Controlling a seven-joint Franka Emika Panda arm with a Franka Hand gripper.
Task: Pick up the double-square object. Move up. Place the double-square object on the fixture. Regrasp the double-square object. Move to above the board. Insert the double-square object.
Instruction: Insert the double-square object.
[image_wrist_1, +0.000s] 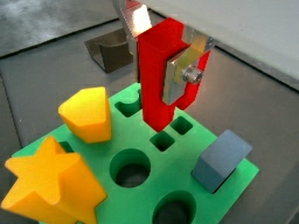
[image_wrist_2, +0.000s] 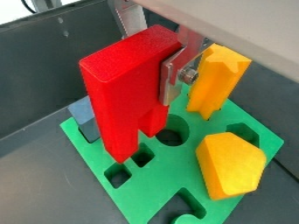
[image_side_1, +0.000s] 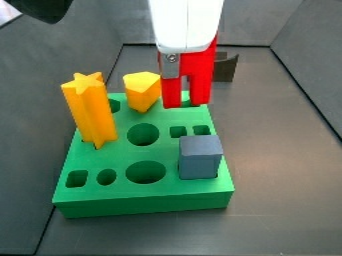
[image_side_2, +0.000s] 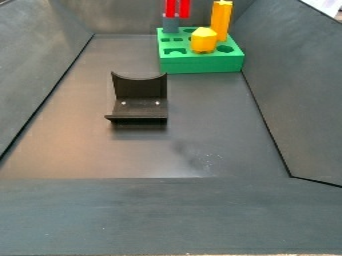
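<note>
1. The end effector (image_wrist_1: 176, 77) is above the far part of the board (image_side_1: 94, 195), and its silver fingers (image_wrist_1: 184, 74) are clamped on the double-square object (image_wrist_1: 158, 74), which hangs upright between them.
2. The object is held high on its sides, so its lower end with the two legs stays free. I judge this grip is chosen so that the legs can enter the holes without the fingers touching the board.
3. In both wrist views the lower end is just over the pair of small square holes (image_wrist_1: 172, 133). I cannot tell if it already touches them.
4. The double-square object (image_wrist_2: 122, 87) is a smooth, bright red block with sharp edges and a notch at the bottom.
5. The board is a flat green slab with round and square holes. On it stand a yellow star prism (image_side_1: 88, 108), a yellow pointed block (image_side_1: 143, 90) and a grey-blue cube (image_side_1: 201, 157), all matte and plastic-looking.
6. The fixture (image_side_2: 136, 98) is dark with a curved notch. It stands empty on the dark floor (image_side_2: 174, 150), well apart from the board.
</note>
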